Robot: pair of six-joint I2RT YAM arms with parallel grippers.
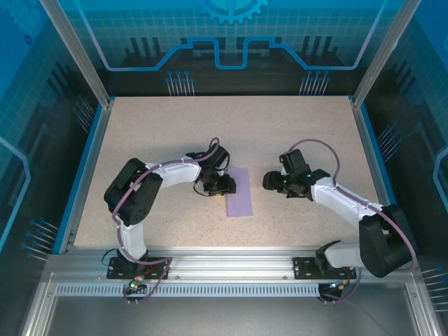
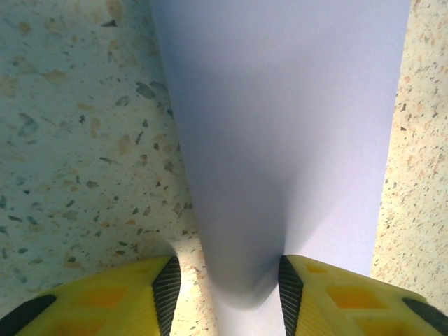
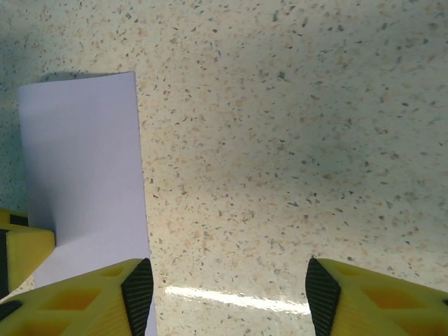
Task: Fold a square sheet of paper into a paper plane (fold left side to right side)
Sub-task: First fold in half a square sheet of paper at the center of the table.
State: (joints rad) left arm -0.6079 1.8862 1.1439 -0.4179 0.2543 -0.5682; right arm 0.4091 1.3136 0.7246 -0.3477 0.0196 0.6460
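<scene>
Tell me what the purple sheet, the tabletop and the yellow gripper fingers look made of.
Sheet: thin matte lavender paper; it bends in a soft curve.
Tabletop: beige and speckled, likely laminate or stone composite; a streak of glare suggests a slight gloss.
Fingers: probably moulded yellow plastic, with black ribbed pads.

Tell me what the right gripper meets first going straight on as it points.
Probably the bare tabletop: the right gripper aims just beside the square sheet of paper, not at it. Depth is hard to judge.
</scene>
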